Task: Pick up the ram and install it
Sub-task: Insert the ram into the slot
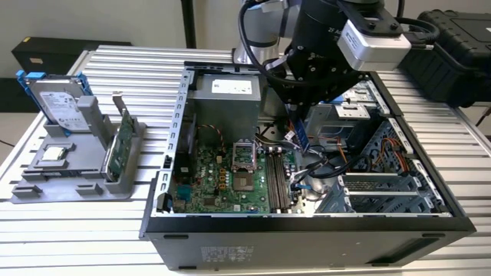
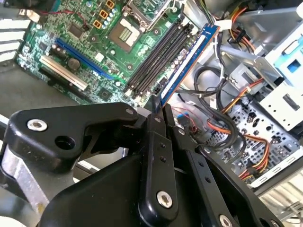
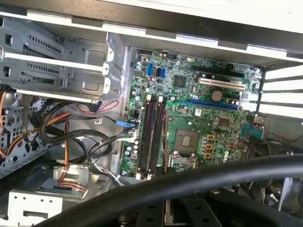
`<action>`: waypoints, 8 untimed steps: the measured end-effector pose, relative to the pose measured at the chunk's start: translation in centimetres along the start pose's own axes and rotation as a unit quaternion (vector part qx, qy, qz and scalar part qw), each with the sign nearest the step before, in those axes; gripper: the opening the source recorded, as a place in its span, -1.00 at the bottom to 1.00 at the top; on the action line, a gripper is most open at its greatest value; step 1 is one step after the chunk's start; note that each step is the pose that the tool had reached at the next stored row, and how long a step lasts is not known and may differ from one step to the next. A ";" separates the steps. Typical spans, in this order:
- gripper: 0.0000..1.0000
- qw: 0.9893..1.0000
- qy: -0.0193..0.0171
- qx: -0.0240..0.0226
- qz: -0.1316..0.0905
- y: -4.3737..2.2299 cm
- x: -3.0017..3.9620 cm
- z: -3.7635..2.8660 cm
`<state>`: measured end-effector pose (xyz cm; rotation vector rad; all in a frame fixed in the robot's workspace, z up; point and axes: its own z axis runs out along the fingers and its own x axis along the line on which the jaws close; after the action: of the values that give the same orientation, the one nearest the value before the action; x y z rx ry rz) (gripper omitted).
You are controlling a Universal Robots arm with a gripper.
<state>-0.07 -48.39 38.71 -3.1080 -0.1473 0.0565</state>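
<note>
— Claw (image 2: 158, 108) up close: are we gripping anything?
— Yes, we clamp the ram (image 2: 187, 61); it juts forward from the claw, long axis parallel to the memory slots (image 2: 156, 56), just beside them, not yet seated.

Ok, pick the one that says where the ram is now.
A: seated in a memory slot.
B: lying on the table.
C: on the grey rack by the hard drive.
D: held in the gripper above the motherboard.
D: the gripper is shut on the ram, which hangs beside the empty slots.
</note>
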 end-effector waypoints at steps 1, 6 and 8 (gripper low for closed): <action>-1.00 1.000 0.000 0.000 0.007 0.00 0.00 0.00; -1.00 0.999 0.001 0.001 0.042 0.00 0.00 0.03; -1.00 0.999 0.001 0.002 0.051 0.00 -0.01 0.04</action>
<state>-0.08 -48.39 38.67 -3.1097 0.0116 0.0564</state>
